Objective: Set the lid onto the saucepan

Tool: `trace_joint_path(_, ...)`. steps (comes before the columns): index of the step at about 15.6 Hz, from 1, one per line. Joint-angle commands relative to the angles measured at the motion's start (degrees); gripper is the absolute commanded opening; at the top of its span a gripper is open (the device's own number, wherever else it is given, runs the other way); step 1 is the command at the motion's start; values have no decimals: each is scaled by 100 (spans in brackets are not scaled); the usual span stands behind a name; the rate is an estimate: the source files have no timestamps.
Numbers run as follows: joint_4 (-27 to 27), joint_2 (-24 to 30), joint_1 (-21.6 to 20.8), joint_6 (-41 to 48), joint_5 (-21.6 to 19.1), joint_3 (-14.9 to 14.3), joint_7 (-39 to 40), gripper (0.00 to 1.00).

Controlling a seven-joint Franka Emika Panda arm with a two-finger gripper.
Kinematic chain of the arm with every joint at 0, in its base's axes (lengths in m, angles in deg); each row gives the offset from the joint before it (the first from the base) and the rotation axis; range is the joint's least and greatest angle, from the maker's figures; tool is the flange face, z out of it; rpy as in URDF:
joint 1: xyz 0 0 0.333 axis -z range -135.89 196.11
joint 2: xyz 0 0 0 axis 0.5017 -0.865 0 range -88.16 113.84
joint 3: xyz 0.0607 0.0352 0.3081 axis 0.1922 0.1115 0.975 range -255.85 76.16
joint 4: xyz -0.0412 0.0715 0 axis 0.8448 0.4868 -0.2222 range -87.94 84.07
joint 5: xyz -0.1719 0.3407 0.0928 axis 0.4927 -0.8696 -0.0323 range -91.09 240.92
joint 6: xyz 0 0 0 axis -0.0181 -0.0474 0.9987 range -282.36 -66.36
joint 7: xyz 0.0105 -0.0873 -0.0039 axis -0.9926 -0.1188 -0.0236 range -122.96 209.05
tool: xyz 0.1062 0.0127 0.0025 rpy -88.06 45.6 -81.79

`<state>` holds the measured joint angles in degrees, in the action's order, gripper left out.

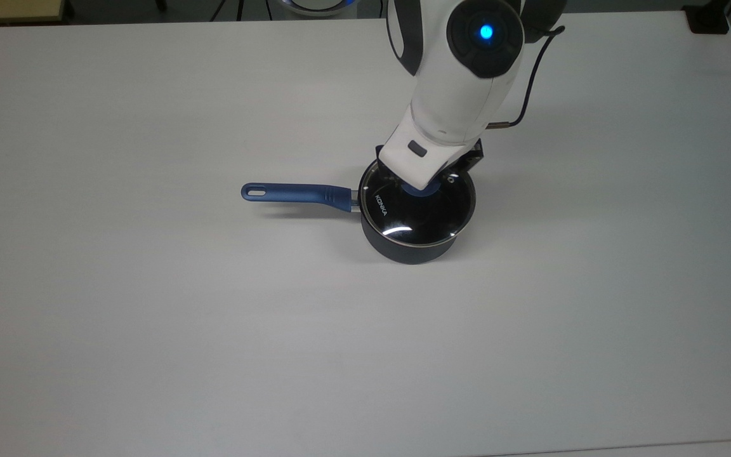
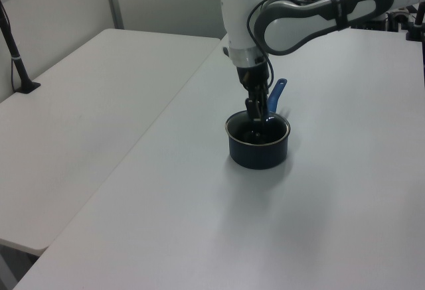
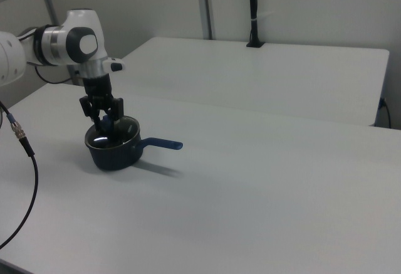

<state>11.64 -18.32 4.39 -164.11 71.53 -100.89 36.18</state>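
The lid [image 1: 417,212] sits on the saucepan [image 1: 403,251]; the end effector [image 1: 428,184] seemingly grips its blue knob [image 1: 421,190].

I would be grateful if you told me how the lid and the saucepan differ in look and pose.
The lid is a flat, clear glass disc with a thin metal rim; the saucepan is a deep, dark pot. The lid lies on top, its blue knob under the pincer; the saucepan stands on the table. Both are round with blue parts.
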Motion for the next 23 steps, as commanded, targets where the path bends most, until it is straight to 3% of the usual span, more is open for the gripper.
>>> trace_joint_path(1, -320, 93, -91, 243, 180, -100, 89, 81)
trace_joint_path(2, -320, 128, -82, 331, 197, -100, 97, 84)
trace_joint_path(4, -320, 189, -82, 402, 197, -100, 89, 100)
trace_joint_path(12, -285, 400, -47, 630, 188, -100, 97, 100)
trace_joint_path(19, -1118, 1804, 365, 578, 232, -56, 351, 100)
trace_joint_path(23, -1742, 2561, 726, 552, 547, 57, 414, 100)
